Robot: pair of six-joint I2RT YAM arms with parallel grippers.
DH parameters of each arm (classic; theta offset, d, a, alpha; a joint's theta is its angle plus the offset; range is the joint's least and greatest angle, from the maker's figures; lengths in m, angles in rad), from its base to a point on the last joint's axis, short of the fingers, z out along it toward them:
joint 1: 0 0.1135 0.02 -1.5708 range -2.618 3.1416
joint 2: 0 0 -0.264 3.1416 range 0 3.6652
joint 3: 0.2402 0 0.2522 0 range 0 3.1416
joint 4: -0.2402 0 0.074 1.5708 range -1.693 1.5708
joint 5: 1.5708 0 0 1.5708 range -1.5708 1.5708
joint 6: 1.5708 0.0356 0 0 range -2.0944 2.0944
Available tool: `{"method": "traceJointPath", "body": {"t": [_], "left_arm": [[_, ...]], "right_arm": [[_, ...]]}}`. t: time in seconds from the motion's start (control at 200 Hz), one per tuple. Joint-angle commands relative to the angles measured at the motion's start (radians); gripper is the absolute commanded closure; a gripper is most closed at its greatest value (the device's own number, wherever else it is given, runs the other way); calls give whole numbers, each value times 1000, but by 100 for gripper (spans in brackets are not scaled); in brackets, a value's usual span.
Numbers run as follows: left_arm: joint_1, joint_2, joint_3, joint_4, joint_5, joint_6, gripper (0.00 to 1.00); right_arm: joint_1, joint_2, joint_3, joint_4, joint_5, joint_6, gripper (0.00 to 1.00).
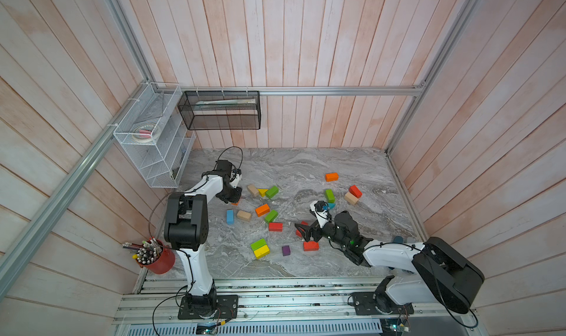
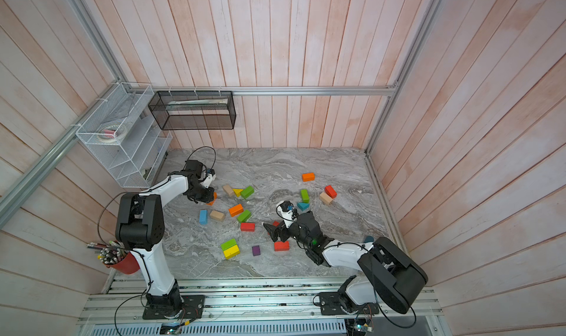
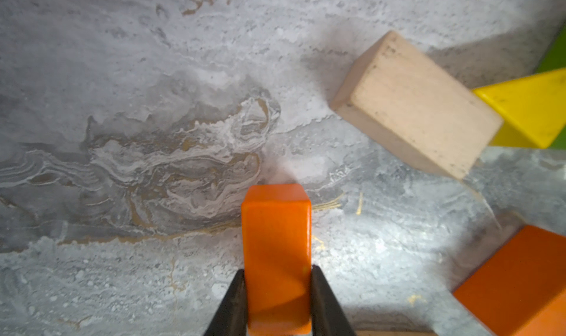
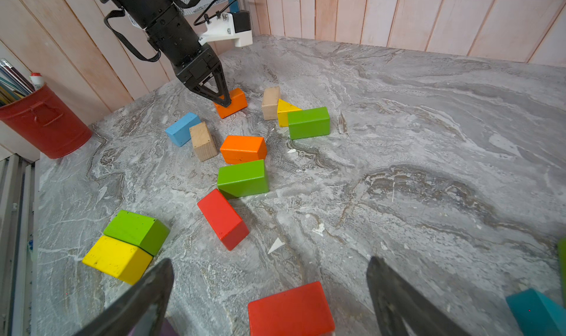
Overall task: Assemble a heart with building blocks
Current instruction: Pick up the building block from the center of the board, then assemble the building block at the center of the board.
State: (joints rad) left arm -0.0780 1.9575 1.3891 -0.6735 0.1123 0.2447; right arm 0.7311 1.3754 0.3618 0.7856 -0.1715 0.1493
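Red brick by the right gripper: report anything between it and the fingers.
Nothing visible does. The red brick lies on the tabletop, seen in the gap between the right gripper's open fingers; the teal block sits off to one side.

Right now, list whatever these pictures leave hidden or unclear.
- Held orange brick: both top views, left claw covers most.
- Teal wedge: right wrist view, cut by the edge.
- Red brick: right wrist view, cut by the edge; both top views, under right claw.
- Black basket contents: both top views, too small.
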Motion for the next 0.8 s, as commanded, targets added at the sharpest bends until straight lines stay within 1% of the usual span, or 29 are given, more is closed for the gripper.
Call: {"method": "traceJointPath", "body": {"t": [0.0, 0.09, 0.15, 0.245, 0.575, 0.795], "left_arm": [[-16, 18, 44, 3, 3, 42, 73], [-17, 26, 63, -12, -6, 55, 73], [-17, 22, 64, -15, 11, 80, 73], [-26, 4, 36, 7, 22, 107, 73], [-36, 17, 37, 8, 15, 102, 72], [-58, 41, 45, -2, -10, 97, 66]], "right_arm": [[-3, -1, -1, 17, -11, 4, 2], [-5, -2, -6, 23, -10, 4, 2], [-5, -1, -7, 26, -9, 4, 2], [-6, 5, -5, 31, -8, 4, 2], [-6, 13, -1, 31, -11, 6, 2], [-5, 10, -1, 31, -10, 4, 2]]}}
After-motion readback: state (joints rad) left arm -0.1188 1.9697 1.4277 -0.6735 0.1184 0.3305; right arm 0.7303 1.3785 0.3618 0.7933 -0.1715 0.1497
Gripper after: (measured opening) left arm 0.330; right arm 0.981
